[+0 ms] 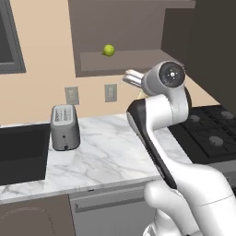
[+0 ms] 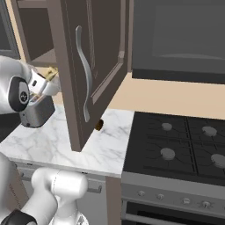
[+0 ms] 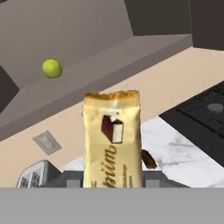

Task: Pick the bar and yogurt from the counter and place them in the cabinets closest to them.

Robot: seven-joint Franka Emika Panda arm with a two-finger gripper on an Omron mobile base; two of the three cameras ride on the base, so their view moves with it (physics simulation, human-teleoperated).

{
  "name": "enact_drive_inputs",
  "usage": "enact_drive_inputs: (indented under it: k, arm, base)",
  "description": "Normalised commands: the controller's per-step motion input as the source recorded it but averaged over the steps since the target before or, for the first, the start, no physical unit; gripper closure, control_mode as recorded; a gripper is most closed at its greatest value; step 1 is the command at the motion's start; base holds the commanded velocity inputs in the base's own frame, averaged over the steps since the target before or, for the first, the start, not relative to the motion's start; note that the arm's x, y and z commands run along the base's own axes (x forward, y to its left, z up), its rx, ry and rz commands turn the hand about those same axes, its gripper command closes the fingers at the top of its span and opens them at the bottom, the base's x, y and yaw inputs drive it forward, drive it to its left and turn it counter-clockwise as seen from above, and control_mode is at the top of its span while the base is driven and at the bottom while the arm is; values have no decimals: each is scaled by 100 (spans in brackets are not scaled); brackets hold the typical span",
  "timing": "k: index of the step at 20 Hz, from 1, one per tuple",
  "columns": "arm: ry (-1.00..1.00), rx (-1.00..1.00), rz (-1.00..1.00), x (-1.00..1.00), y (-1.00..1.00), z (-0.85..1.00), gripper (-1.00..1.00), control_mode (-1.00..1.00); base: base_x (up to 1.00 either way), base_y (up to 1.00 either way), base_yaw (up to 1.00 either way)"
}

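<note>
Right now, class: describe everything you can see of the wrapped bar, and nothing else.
The bar is a flat, pale yellow wrapper that looks like glossy foil or plastic, with a crimped, jagged top edge, a picture of a dark-coated piece with a white filling, and slanted script. It stands upright in the hand view, its lower end clamped in the shut gripper, lifted off the counter below the open cabinet shelf. Only the gripper touches it.

Tan-yellow wrapped bar (image 3: 112, 140) upright in the air, seemingly below the cabinets (image 3: 65, 26).
</note>
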Motion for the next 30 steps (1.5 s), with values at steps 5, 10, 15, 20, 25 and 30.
enact_drive_inputs:
  k: [5, 10, 15, 20, 25, 30]
  arm:
    - [-17, 1, 0, 14, -20, 59, 100, -100]
    - [-8, 3, 1, 37, -21, 45, 100, -100]
    - [-3, 3, 1, 47, -21, 43, 100, -100]
    - [0, 4, 2, 49, -21, 40, 100, -100]
    - [0, 1, 3, 55, -15, 39, 100, -100]
    - [2, 0, 4, 41, -10, 8, 100, -100]
  base:
    - [0, 0, 0]
    - [0, 0, 0]
    - [0, 0, 0]
    - [0, 0, 0]
    - [0, 0, 0]
    - [0, 0, 0]
